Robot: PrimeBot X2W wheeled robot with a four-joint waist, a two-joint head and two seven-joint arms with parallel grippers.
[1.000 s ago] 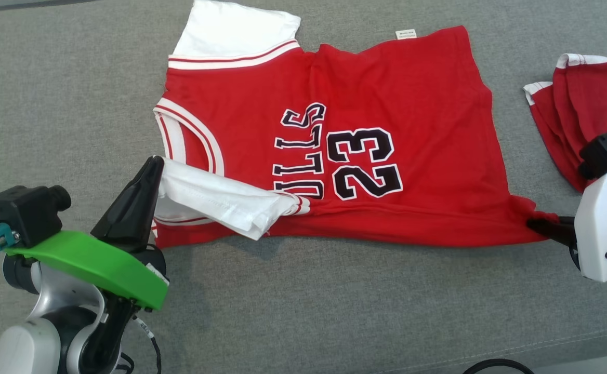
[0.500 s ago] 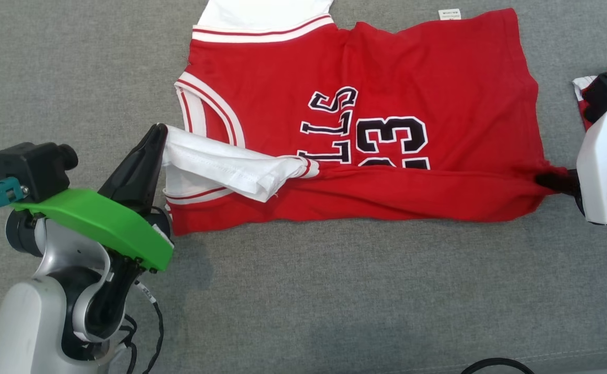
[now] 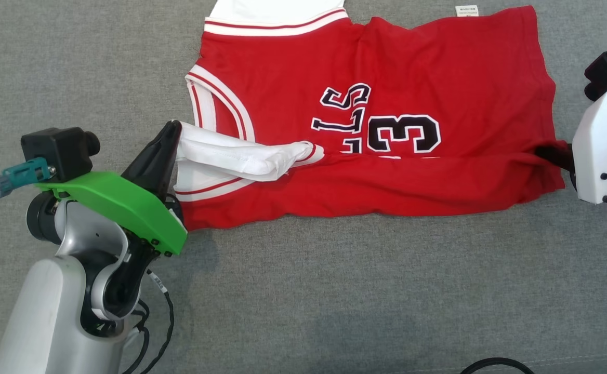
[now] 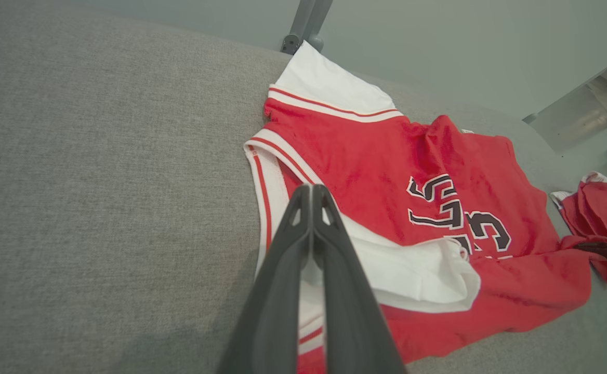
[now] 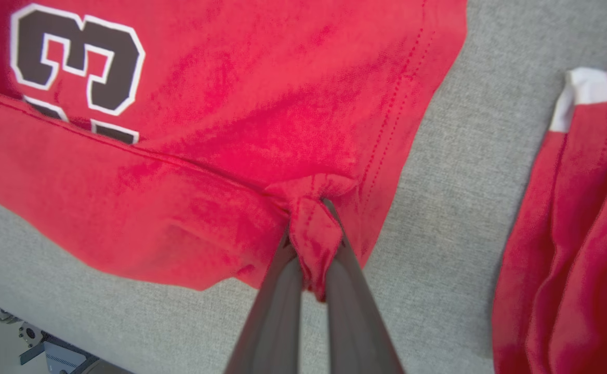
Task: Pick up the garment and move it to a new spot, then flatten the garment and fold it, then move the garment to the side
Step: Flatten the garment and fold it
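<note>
1. Red soft-knit jersey (image 3: 438, 67), white striped trim, black lettering, lies flat on grey coarse-woven upholstery (image 3: 334, 301), its near edge folded over.
2. Left gripper (image 3: 172, 127) fingers pressed together, pinching limp white sleeve (image 3: 231, 156).
3. Right gripper (image 3: 545, 154) pinching bunched red hem corner.
4. Crumpled second red garment (image 5: 568, 234) lies near, apart.

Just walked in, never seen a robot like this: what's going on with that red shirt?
The robot is folding a red jersey on a grey surface. Its left pincer grips the white sleeve, its right pincer a hem corner; the near edge lies doubled over part of the lettering. Another red garment lies nearby.
</note>
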